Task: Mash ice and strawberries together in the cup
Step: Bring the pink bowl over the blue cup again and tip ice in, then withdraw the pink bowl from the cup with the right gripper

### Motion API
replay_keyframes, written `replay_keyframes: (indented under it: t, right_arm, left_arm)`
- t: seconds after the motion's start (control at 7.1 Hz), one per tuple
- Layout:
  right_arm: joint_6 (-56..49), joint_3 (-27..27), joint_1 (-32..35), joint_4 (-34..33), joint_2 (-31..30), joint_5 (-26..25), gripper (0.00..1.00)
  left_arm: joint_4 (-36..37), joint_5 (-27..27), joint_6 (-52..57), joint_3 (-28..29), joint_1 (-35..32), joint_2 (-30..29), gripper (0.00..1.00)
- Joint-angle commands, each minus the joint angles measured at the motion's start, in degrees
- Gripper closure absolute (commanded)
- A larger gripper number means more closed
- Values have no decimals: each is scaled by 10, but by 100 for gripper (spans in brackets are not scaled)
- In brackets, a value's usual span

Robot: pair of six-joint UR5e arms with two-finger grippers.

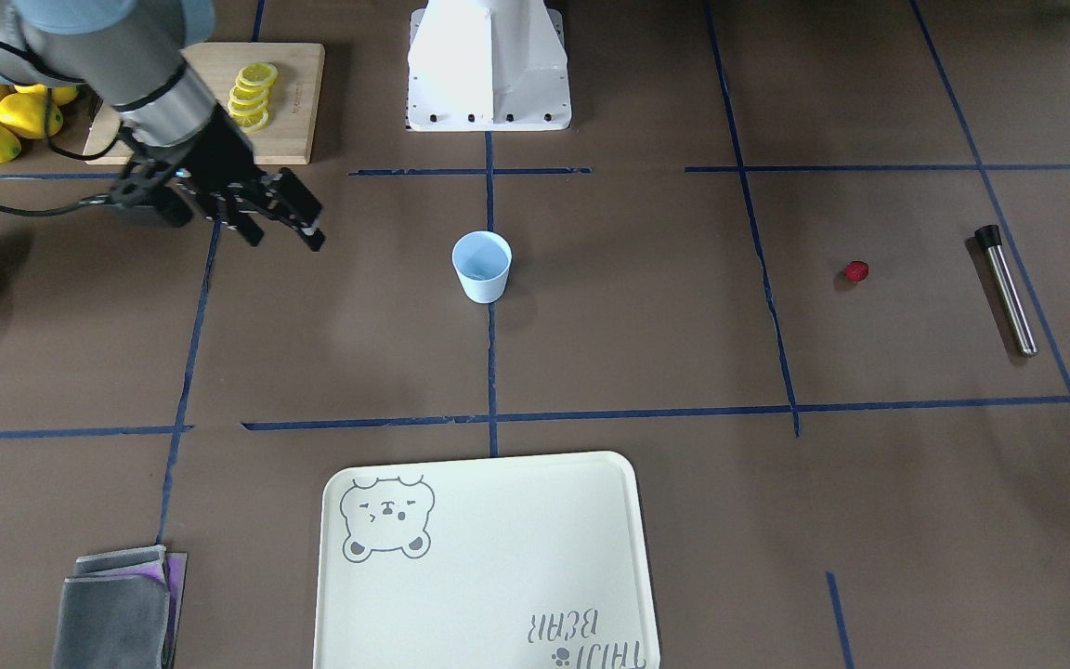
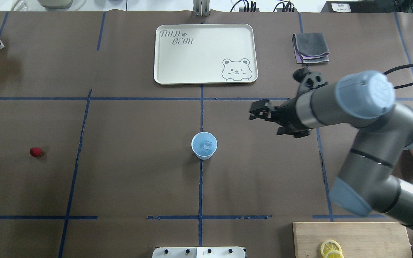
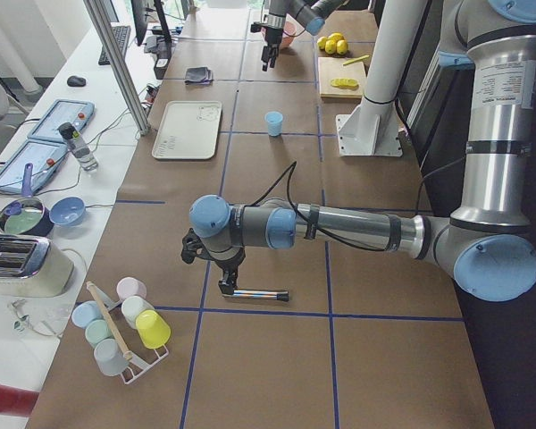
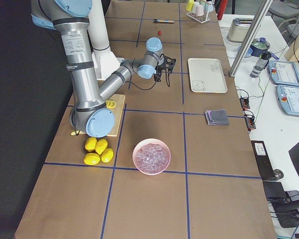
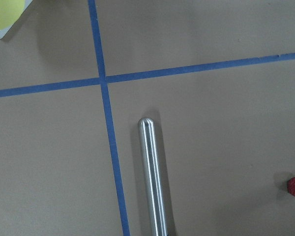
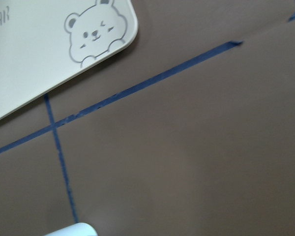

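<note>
Cup (image 2: 204,145) upright at table centre, astride a tape line; ice (image 2: 207,144) inside. Strawberry (image 2: 36,152) not in: it lies well apart, near the steel rod (image 1: 1007,290).

Right gripper (image 1: 282,237) beside the cup, fingers spread, empty. Left gripper (image 3: 225,284) over the rod's end; fingers spread.

Risks: the light, unheld cup likely tips under mashing; the smooth rod may roll.

Surface: brown paper, blue taped grid (image 2: 200,186). Tray (image 2: 163,53) and folded cloth (image 2: 310,46) beyond.

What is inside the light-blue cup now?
The cup holds pale ice chunks; their exact count is unclear. The strawberry lies outside on the table. Anything beneath the ice is covered.
</note>
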Motion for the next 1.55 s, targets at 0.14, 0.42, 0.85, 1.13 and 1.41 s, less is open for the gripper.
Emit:
replay_keyframes:
  t: [0.14,0.42,0.85,1.13,1.41]
  right_arm:
    - [-313,4,195,2,-203,115,0]
    - [-475,-74,299,1,-242,156,0]
    - [-552,-152,325,2,-237,136,2]
    - [-550,-176,323,2,-237,113,3]
    - [-518,-187,315,2,-235,117,4]
  left_arm:
    - [0,0,0,0,0,0,0]
    - [0,0,0,0,0,0,0]
    - [0,0,0,0,0,0,0]
    - [0,0,0,0,0,0,0]
    - [0,0,0,0,0,0,0]
